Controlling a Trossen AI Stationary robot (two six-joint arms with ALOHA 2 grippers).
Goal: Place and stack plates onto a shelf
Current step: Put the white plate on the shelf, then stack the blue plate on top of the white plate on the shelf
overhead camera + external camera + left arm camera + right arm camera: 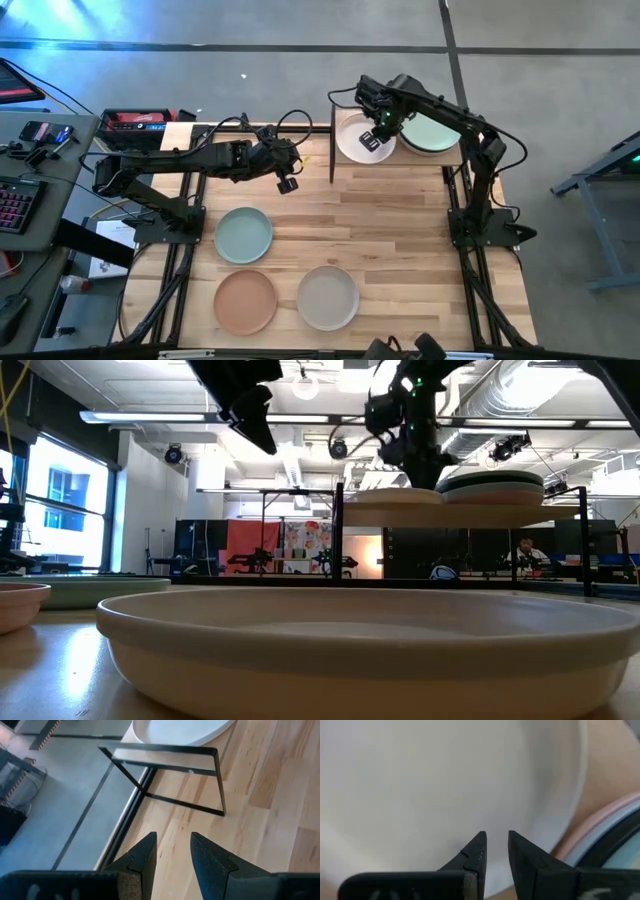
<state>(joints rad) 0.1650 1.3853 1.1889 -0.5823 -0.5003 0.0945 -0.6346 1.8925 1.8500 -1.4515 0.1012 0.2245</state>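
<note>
The shelf [400, 162] stands at the table's far edge. On its left half lies a white plate [350, 140] [420, 780]; on its right half sits a stack with a mint green plate [432, 133] on top and a pink rim [600, 827] below. My right gripper [377, 137] [496, 837] hangs low over the white plate's right part, open by a narrow gap with nothing between the fingers. My left gripper [288, 185] [174, 845] hovers open above bare table, left of the shelf's black post [220, 780]. My right gripper points down over the white plate's inner surface [470, 810], close to its right rim. Whether its fingertips touch the plate, I cannot tell.
Three plates lie flat on the near half of the table: a blue-green one [243, 234], a peach one [245, 301] and a beige one [327, 297] that fills the low view's foreground [360, 650]. Bare wood lies between them and the shelf. A desk with gear stands beyond the left edge.
</note>
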